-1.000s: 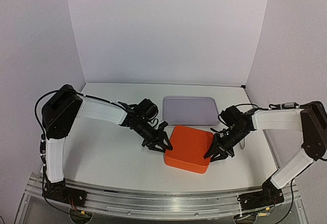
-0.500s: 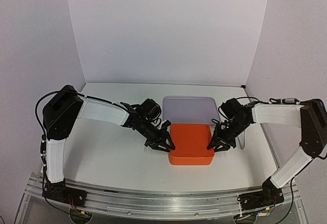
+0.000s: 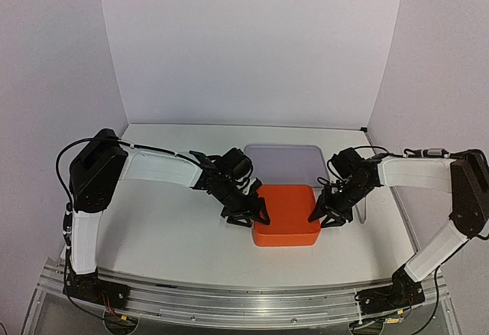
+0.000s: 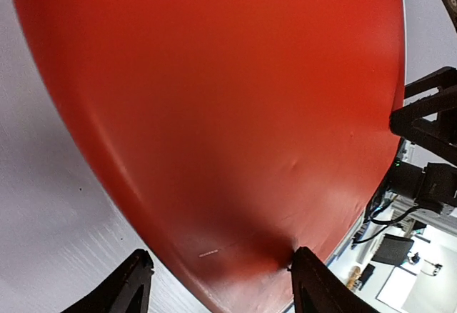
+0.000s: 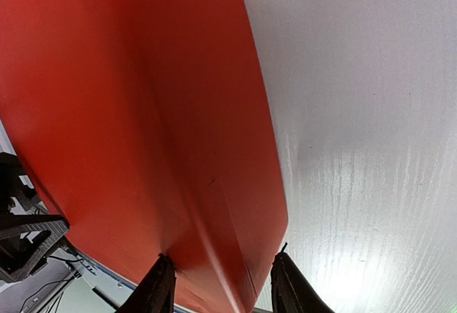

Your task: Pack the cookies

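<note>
An orange box (image 3: 286, 213) with rounded corners lies flat on the white table, just in front of a lavender tray (image 3: 283, 163). The cookies are hidden; none shows in any view. My left gripper (image 3: 250, 214) is at the box's left edge, jaws spread: one finger (image 4: 136, 277) stands off over the table, the other (image 4: 310, 277) rests against the orange box (image 4: 214, 113). My right gripper (image 3: 324, 216) is at the box's right edge. Its jaws straddle the rim of the orange box (image 5: 128, 113), one fingertip (image 5: 161, 277) on the top and the other (image 5: 285, 277) just beside the side wall.
The lavender tray lies flat behind the box, towards the back wall. A thin clear object (image 3: 364, 206) stands right of my right gripper. White walls close the table at the back and on both sides.
The orange box, held tilted nearer the front a second ago, has moved back and now lies flat. Both grippers have spread their jaws at its edges.
</note>
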Robot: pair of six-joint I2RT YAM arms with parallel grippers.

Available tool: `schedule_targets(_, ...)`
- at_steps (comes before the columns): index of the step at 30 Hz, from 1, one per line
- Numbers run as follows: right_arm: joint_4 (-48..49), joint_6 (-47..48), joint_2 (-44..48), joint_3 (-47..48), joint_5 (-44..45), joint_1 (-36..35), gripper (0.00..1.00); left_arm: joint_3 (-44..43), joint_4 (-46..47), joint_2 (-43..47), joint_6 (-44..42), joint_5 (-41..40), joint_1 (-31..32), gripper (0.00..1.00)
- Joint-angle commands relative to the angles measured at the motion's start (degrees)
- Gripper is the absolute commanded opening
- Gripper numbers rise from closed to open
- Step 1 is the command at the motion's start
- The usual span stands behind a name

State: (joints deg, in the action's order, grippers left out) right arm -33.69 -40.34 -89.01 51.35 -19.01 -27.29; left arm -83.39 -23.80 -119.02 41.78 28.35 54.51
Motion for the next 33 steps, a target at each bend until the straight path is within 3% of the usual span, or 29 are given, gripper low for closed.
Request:
schedule_targets(1,-2.0,-0.9,1.9,1.6,7.6,-0.2,0.47,-3.5,-4.6,3.9,-1.7,-12.7,0.6,0.79)
schedule_targets(4,-3.7,-0.8,4.7,4.0,8.9,-0.2,0.54,-4.8,-5.1,7.0,-2.0,-16.4,0.5,0.99)
schedule_targets(7,-6.7,-0.4,8.0,6.4,11.9,-0.1,0.74,-7.1,-7.5,9.6,-3.6,-19.5,0.5,1.00)
schedule_targets(12,-11.8,1.8,16.8,9.6,27.2,-0.1,0.89,-8.7,-11.8,17.8,-3.5,-39.3,-0.9,1.00)
schedule_targets(15,-13.1,4.6,22.4,10.4,38.8,-0.1,0.91,-7.8,-13.9,23.4,-1.5,-48.1,-4.8,1.00)
schedule_targets(20,-13.7,8.0,29.6,9.7,54.1,0.0,0.93,-1.5,-14.8,30.7,1.2,-52.6,-12.7,1.00)
schedule_targets(27,-14.0,9.7,32.4,7.5,58.3,0.0,0.95,3.8,-16.4,33.1,4.5,-51.5,-20.1,1.00)
schedule_targets(33,-14.0,8.9,32.9,6.7,57.7,0.0,0.96,6.9,-15.2,34.8,5.5,-50.1,-20.7,1.00)
